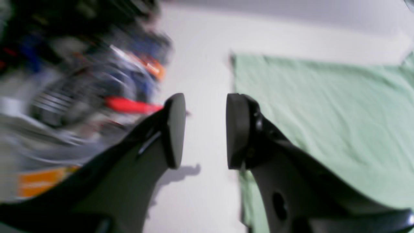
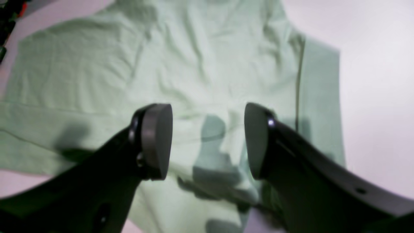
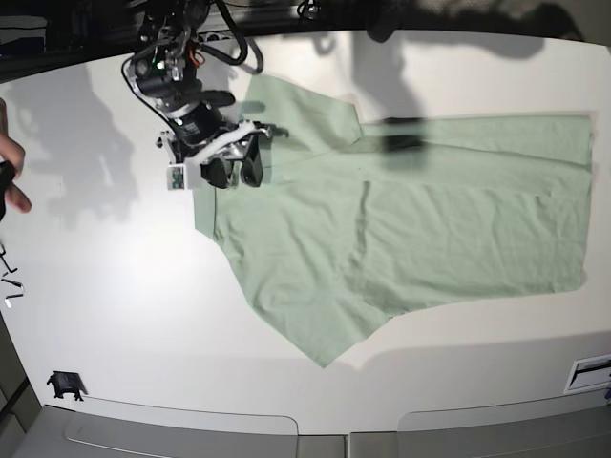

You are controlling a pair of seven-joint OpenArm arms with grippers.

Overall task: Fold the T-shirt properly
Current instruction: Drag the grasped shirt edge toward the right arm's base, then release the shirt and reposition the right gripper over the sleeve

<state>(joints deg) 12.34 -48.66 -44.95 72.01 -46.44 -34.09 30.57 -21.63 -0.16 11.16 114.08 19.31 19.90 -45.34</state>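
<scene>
The pale mint-green T-shirt point(image 3: 430, 210) lies spread across the white table point(image 3: 115, 286), with one sleeve pointing toward the near edge. At the shirt's left end my right gripper point(image 3: 239, 170) hovers. In the right wrist view the right gripper point(image 2: 208, 139) is open above the wrinkled T-shirt point(image 2: 194, 64) with nothing between its pads. In the left wrist view my left gripper point(image 1: 205, 129) is open over bare table, just beside a straight edge of the T-shirt point(image 1: 323, 113). The left arm itself does not show in the base view.
A person's hand point(image 3: 8, 181) reaches in at the table's left edge. A small black object point(image 3: 65, 385) sits near the front left corner and a white label point(image 3: 590, 372) at the front right. Blurred colourful clutter point(image 1: 81, 81) lies beyond the table.
</scene>
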